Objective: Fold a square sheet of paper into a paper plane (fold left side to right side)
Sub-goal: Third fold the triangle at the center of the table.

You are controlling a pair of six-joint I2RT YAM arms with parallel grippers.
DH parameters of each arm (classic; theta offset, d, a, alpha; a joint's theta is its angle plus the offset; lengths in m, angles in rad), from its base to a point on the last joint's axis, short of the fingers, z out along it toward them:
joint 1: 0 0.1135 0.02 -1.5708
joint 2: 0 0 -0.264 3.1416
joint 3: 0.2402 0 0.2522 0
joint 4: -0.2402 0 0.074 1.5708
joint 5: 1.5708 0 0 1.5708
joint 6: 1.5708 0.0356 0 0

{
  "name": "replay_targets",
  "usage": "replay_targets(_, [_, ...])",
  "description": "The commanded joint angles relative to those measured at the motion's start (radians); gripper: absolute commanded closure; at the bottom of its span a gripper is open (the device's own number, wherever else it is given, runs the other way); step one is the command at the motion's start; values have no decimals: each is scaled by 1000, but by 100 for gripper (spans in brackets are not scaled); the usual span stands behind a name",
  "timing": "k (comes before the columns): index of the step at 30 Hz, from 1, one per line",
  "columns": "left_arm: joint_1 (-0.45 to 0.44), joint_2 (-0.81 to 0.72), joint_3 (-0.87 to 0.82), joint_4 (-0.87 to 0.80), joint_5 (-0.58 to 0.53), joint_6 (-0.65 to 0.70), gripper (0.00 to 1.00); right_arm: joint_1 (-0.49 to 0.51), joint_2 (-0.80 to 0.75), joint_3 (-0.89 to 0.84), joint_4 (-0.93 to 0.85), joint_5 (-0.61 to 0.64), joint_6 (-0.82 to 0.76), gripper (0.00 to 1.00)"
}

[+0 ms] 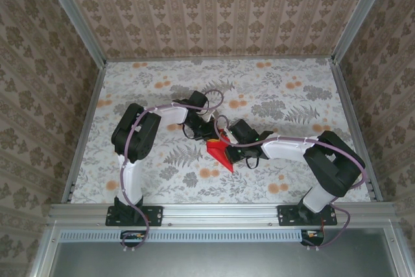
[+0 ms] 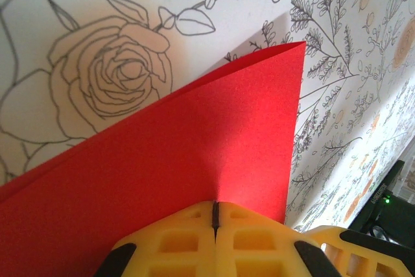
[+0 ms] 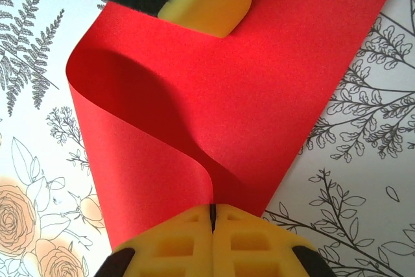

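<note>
left gripper (image 2: 214,215): yellow jaws pressed together, the seam closed on the near edge of the square sheet of paper (image 2: 194,154). from the pads the red sheet runs up and away, doubled over, to a sharp corner at upper right. that corner is lifted clear of the floral tablecloth (image 2: 97,63) and throws a shadow on it. right gripper (image 3: 213,215): jaws likewise pressed together, pinching the same sheet. here the paper (image 3: 272,108) rolls over from the left in a soft curl, not creased flat, and the lip of the curl goes into the seam between the pads. one yellow fingertip (image 3: 214,4) of the left arm sits at the far edge of the sheet, top of the right wrist view. top view: the two grippers meet near the middle of the table, the left (image 1: 206,133) just behind and left of the right (image 1: 228,146), with both arms bent inward. the paper (image 1: 220,157) reads as a small red wedge between the wrists, its point toward the near edge. the tablecloth covers the whole table, with an aluminium frame (image 1: 220,211) along the near edge and patterned wall panels (image 1: 220,11) on three sides.
</note>
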Motion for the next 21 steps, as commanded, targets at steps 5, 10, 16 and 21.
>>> replay_targets(5, [-10, 44, -2, -36, -80, 18, 97, -6, 4, 15, -22, 21, 9, 100])
replay_targets(10, [-10, 43, -1, -36, -81, 17, 97, -6, 21, 18, -17, 17, 9, 100])
replay_targets(16, [-10, 43, -1, -35, -79, 17, 97, -6, 34, 24, -27, 21, 2, 100])
replay_targets(21, [-10, 43, 2, -34, -77, 18, 97, -6, 50, 27, -36, 20, -5, 100])
